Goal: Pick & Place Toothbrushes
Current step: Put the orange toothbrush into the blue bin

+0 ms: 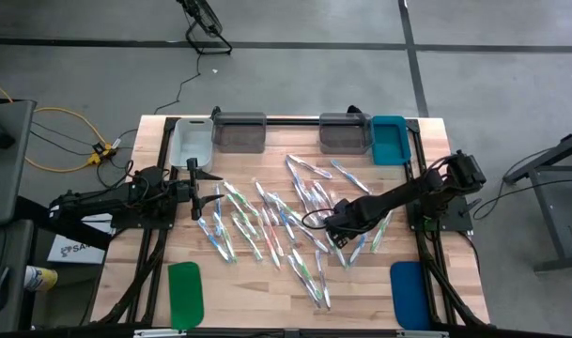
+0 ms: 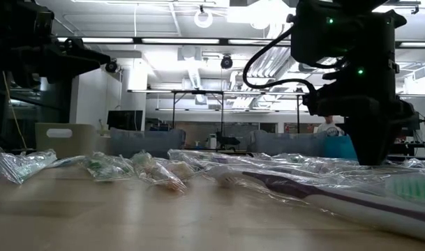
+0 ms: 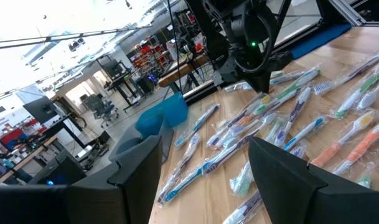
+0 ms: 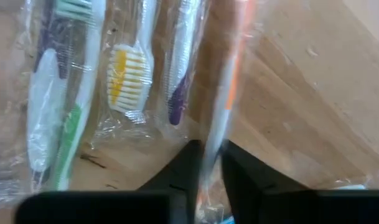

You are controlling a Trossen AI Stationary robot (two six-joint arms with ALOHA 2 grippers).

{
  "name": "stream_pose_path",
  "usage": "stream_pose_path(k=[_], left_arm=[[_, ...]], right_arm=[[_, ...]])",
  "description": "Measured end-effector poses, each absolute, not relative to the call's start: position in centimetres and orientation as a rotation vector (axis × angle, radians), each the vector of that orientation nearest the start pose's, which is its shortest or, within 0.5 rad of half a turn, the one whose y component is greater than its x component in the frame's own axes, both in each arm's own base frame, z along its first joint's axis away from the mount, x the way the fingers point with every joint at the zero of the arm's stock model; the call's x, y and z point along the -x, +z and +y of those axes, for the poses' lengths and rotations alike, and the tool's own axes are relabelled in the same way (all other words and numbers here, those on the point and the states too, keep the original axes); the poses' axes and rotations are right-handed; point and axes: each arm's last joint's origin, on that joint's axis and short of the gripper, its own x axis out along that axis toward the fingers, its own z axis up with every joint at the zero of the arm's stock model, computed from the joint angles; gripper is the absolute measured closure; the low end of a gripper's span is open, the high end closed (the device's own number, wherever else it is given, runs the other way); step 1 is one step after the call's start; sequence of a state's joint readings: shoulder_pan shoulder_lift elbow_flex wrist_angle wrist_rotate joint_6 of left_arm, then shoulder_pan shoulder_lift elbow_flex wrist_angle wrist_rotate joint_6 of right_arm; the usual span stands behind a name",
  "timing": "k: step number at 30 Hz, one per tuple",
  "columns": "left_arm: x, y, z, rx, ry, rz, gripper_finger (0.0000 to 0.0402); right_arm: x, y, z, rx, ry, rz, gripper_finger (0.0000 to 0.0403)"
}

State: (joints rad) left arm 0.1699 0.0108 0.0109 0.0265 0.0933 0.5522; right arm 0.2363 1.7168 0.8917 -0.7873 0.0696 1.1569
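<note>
The right gripper (image 4: 206,163) is down on the table among the toothbrushes (image 1: 276,221), its two dark fingers (image 4: 180,171) pinched close on the handle of one orange toothbrush (image 4: 221,93) in a clear wrapper. As I judge it, the step in hand is the pick itself, and doing it well means keeping the squeeze on the firm handle and not just on loose film, then lifting straight up so the slippery wrapper does not drag its neighbours along; the brush with the yellow bristles (image 4: 128,74) and the green-handled one (image 4: 68,134) lie just beside it and their wrappers seem to overlap. Farther out, the brushes are scattered flat across the middle of the wooden table (image 1: 267,300), thin sticks in crinkled clear sleeves with green, blue, pink and orange accents, many crossing or touching. The left gripper (image 1: 193,188) hovers with its fingers spread apart at the left edge of the pile, holding nothing. At the far edge of the table stand the bins: a pale bin (image 1: 192,141), two grey bins (image 1: 239,131) and a teal bin (image 1: 389,139), well apart from the pile, and I cannot see any brush inside them
</note>
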Motion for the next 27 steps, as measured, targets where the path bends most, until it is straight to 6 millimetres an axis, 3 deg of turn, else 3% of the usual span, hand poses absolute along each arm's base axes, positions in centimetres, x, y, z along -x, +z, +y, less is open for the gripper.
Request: stream_pose_path(k=[2,9,13,19,27], left_arm=[[-9.7,16.9,1.4,-0.555,0.082,-0.004,0.0169],[-9.7,16.9,1.4,-0.555,0.082,-0.005,0.0169],[-9.7,16.9,1.4,-0.555,0.082,-0.004,0.0169],[-9.7,16.9,1.4,-0.555,0.082,-0.005,0.0169],[-9.7,16.9,1.4,-0.555,0.082,-0.005,0.0169]], right_arm=[[-25.7,12.9,5.9,-0.655,-0.791,1.439,0.0384],[-24.4,14.3,5.6,-0.693,-0.872,1.433,0.0380],[-23.2,17.0,5.1,-0.724,-0.941,1.352,0.0389],[-19.6,20.4,3.9,-0.708,-1.113,1.327,0.0385],[-16.3,23.1,0.3,-0.644,-1.270,1.303,0.0387]])
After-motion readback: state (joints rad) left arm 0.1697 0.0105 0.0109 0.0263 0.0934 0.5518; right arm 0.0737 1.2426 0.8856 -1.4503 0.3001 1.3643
